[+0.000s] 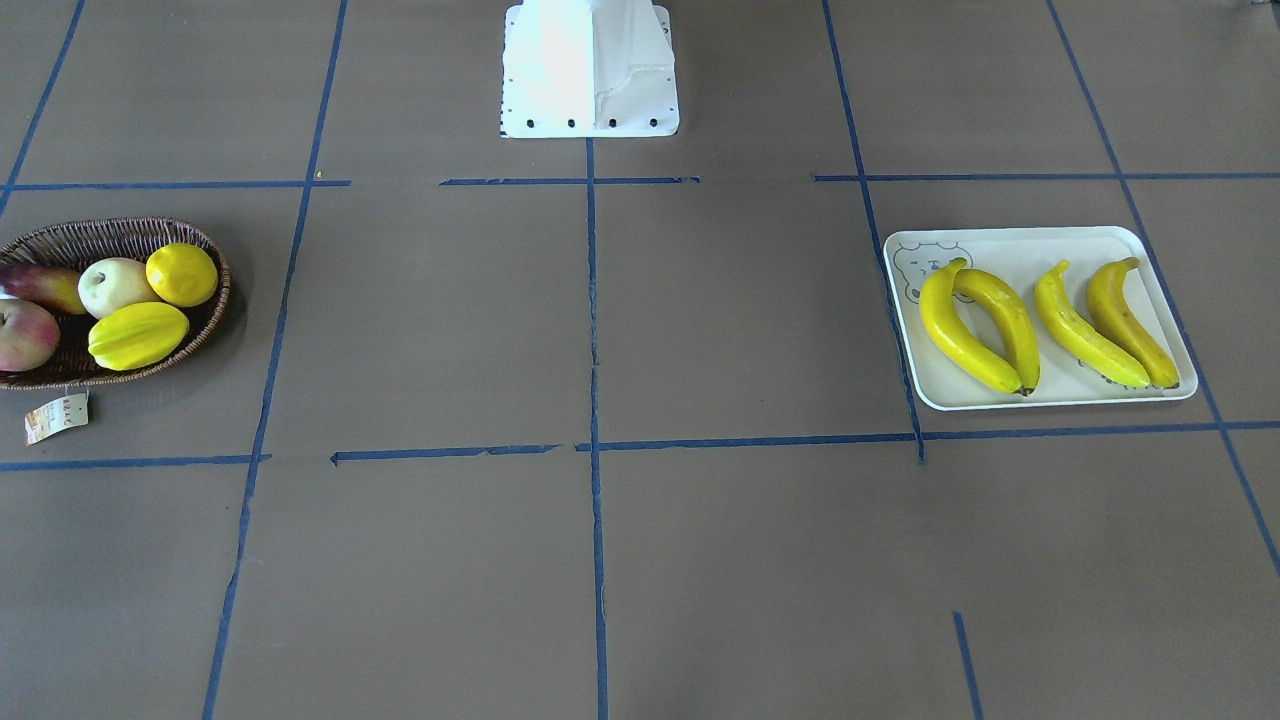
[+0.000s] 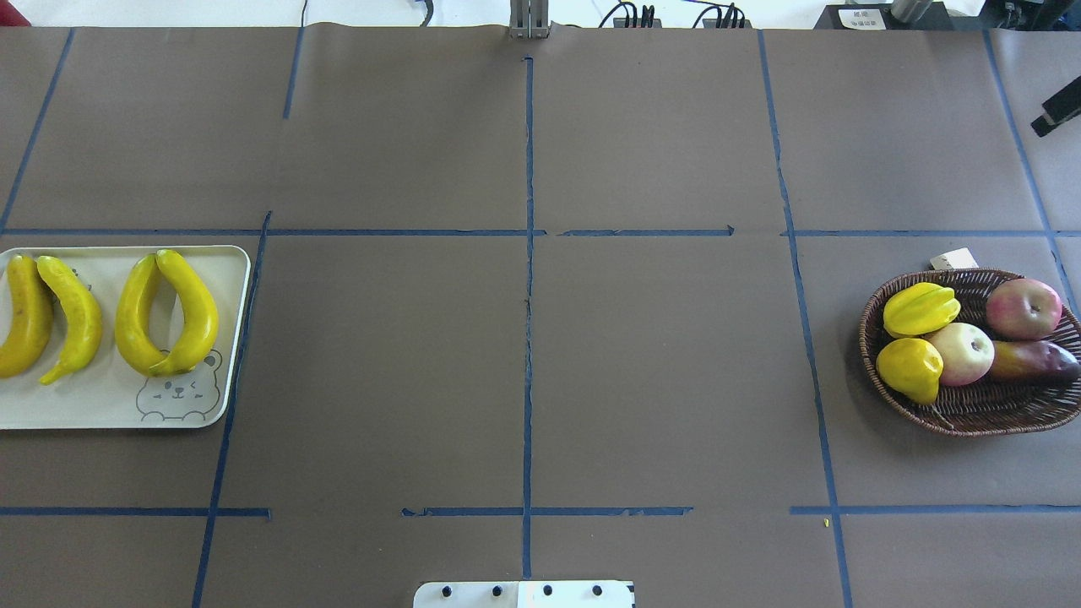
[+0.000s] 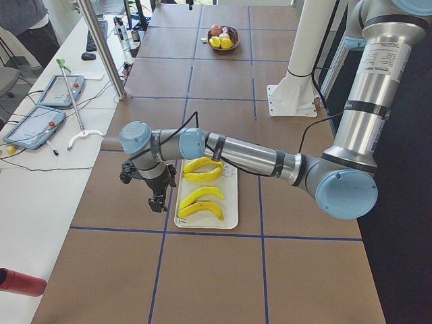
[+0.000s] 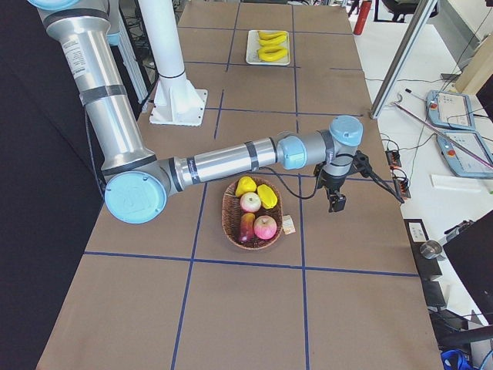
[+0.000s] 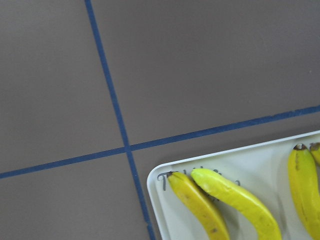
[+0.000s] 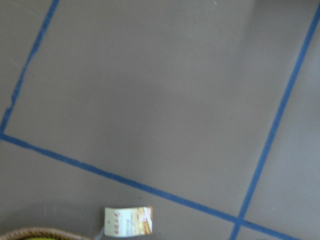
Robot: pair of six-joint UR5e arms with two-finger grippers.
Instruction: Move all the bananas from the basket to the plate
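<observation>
Four curved yellow bananas [image 1: 1085,335] lay on cream rectangular plate [image 1: 1010,245] beside left gripper [image 3: 158,201], none in brown wicker basket [image 1: 120,228]; both grippers were wide open.

Bright even light, soft shadows, robot base [image 1: 590,70] overexposed, right wrist view perhaps slightly blurred.

Open table [image 2: 659,363] between plate [image 2: 110,405] and basket [image 2: 971,422]
The white pedestal [image 1: 590,90] is placed at the middle of the robot-side edge.
</observation>
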